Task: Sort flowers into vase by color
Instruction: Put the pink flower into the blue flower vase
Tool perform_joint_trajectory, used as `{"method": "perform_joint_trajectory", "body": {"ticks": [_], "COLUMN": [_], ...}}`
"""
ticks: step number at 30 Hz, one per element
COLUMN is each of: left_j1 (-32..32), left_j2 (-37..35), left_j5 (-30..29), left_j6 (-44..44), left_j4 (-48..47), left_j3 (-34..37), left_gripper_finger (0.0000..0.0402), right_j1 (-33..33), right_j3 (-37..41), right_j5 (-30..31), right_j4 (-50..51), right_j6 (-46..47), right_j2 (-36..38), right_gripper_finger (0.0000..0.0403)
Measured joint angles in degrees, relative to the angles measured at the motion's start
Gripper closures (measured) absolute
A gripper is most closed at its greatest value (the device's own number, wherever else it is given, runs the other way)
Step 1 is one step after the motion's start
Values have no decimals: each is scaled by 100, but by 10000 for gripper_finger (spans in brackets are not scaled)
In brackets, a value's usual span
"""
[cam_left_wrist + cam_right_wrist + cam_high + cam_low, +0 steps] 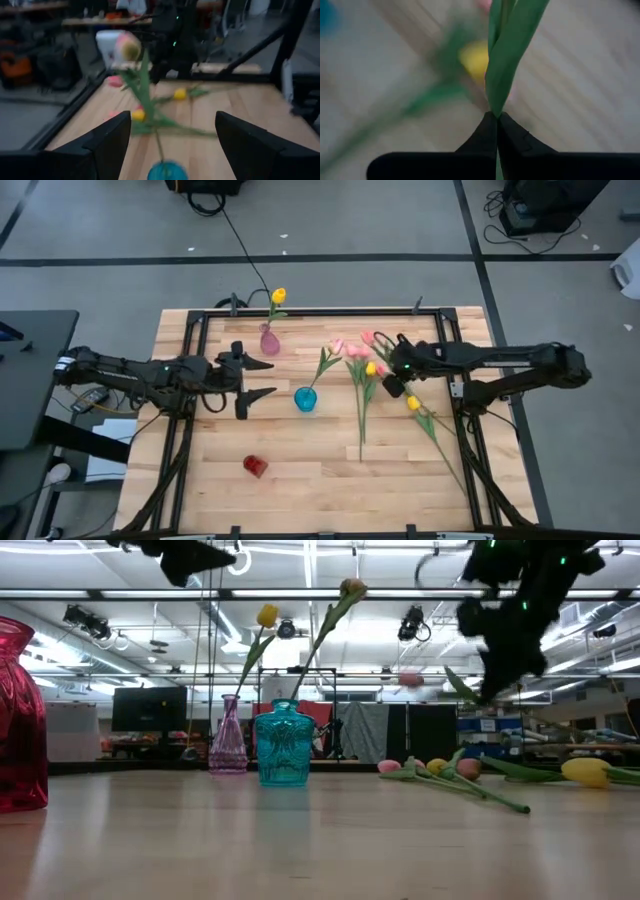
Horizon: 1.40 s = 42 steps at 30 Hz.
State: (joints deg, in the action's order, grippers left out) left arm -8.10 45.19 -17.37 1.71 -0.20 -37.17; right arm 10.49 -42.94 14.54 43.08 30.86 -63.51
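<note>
From above, three vases are seen on the counter (330, 480): a pink vase (270, 340) holding one yellow tulip (278, 296), a blue vase (305, 399) holding one pink tulip (337, 346), and a red vase (255, 466) with nothing seen in it. Loose flowers (362, 395) are piled right of the blue vase, most stems running toward the near edge. The left end effector (262, 379) is held open beside the blue vase.

At counter level, both filled vases are upright, their stems leaning right.

From the right wrist, the right end effector (497, 120) is clamped on a green stem (507, 45).
</note>
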Motion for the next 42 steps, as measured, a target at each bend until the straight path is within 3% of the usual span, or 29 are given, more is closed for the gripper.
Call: {"method": "perform_joint_trajectory", "body": {"ticks": [8,14,20,27,42], "left_j1": [-109,-233,-260,-258,-240], "left_j2": [414,860,1660,2300,2924], "left_j5": [659,663,656,655,650], "left_j6": [300,322,316,273,22], "left_j4": [893,974,939,919,959], "left_j3": [-4,-202,-714,-1172,-1631], "left_gripper_finger": [106,106,106,106,116], "right_j1": [-468,-722,-1094,-1282,-1591], "right_j3": [-13,-15,-24,-23,-1545], "right_j5": [-515,-1285,-1645,-1763,-1900], "right_j4": [-2440,-3996,-5695,-6875,-6865], "right_j6": [-1101,-1491,-1691,-1994,-2995], "right_j2": [1087,1387,617,-382,-1987], "right_gripper_finger": [390,390,390,390,390]}}
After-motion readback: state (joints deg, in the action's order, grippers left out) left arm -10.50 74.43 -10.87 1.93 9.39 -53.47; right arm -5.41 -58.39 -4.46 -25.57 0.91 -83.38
